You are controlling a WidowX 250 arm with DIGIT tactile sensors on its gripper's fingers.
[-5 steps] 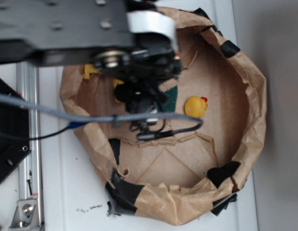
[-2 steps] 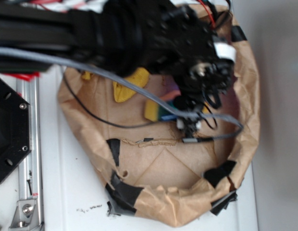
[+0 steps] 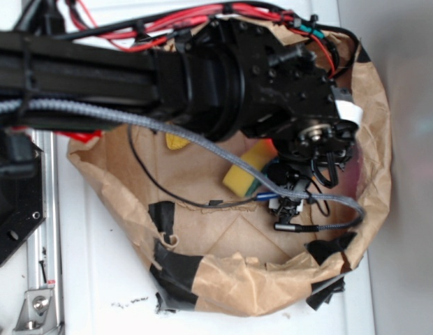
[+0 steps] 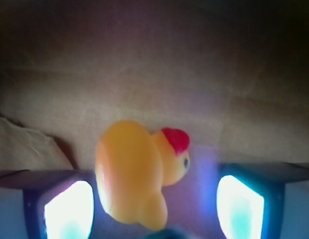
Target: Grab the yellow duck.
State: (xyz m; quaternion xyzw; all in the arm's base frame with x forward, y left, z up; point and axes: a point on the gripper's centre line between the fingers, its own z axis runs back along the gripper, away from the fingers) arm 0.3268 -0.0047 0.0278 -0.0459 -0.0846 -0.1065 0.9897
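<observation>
The gripper [image 4: 154,199] hangs wide open, holding nothing, straddling the yellow duck [image 4: 137,172] on the brown paper floor [image 4: 159,74], fingers either side ready to close.

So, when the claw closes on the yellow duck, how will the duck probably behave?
The yellow duck looks smooth and glossy, so it may slip between the pads. Its rounded body suggests it could roll or twist if squeezed off-centre, and it lies nearer one pad of the open claw. It seems small and probably light, likely soft enough to give slightly.
</observation>
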